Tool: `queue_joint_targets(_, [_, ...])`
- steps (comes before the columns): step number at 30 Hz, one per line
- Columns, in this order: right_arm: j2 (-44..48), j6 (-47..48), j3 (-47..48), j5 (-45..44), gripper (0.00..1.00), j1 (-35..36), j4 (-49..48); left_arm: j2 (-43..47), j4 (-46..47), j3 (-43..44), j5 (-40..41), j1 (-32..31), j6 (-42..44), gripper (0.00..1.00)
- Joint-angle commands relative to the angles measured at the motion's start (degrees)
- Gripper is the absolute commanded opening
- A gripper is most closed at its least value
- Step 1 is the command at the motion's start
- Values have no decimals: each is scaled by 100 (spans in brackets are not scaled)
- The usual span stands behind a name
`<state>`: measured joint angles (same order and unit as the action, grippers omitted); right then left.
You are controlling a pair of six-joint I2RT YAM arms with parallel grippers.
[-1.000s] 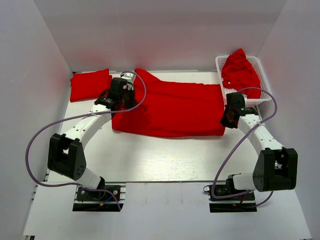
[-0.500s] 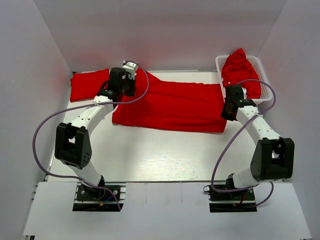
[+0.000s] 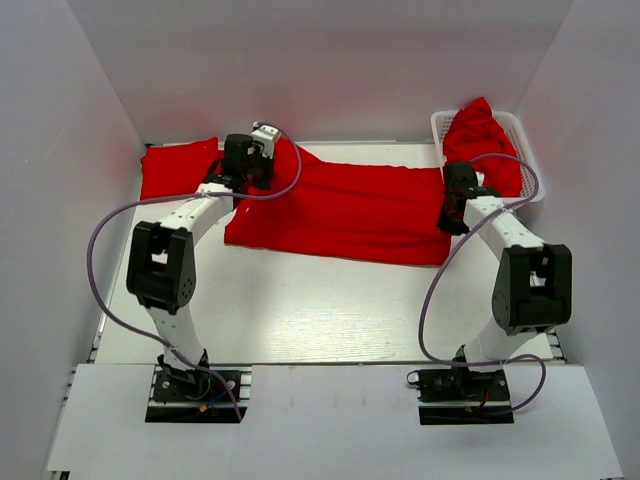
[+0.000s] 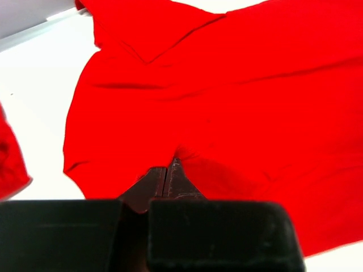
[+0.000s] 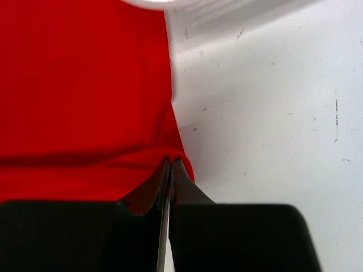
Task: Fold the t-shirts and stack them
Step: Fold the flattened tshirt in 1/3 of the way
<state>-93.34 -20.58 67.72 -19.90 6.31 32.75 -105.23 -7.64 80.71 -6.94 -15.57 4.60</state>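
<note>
A bright red t-shirt (image 3: 340, 215) lies spread across the middle of the table. My left gripper (image 3: 252, 172) is at its back left part, shut on a pinch of the cloth; in the left wrist view the tips (image 4: 168, 170) meet in a pucker of the t-shirt (image 4: 227, 85). My right gripper (image 3: 452, 212) is shut on the shirt's right edge, where the cloth (image 5: 85, 85) folds over the closed tips (image 5: 170, 163). A folded t-shirt (image 3: 175, 170) lies at the back left. Another t-shirt (image 3: 480, 140) is heaped in the basket.
The white lattice basket (image 3: 528, 170) stands at the back right corner, close behind my right gripper. White walls close off the left, back and right. Bare white table (image 3: 320, 310) runs in front of the spread shirt, and shows right of the cloth in the right wrist view (image 5: 272, 113).
Both grippers have moved toward the back wall while staying shut on the cloth. The spread shirt's near edge has drawn back with them.
</note>
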Motion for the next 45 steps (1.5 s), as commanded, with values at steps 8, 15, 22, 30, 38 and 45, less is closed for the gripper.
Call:
queue_joint_targets(8, [-773, -341, 707, -356, 0, -103, -252, -1280, 782, 998, -537, 291, 419, 0])
queue_joint_targets(15, [-1019, -587, 935, -594, 20, -103, -67, -1850, 255, 1614, 60, 467, 77, 36])
queue_joint_targets(22, [-809, -412, 1024, -287, 90, -68, -67, -2124, -308, 2440, 193, 520, -205, 100])
queue_joint_targets(30, [-116, 9, 515, 811, 90, 2, -471, -1633, -773, 2179, -123, 573, -565, 100])
queue_joint_targets(38, [571, 476, -337, 1628, 90, 143, -858, -579, -451, 141, -826, 573, -1197, 100])
queue_joint_targets(45, [194, 406, -770, 2192, 90, 152, -1245, -278, -141, -1074, -756, 573, -1480, 100])
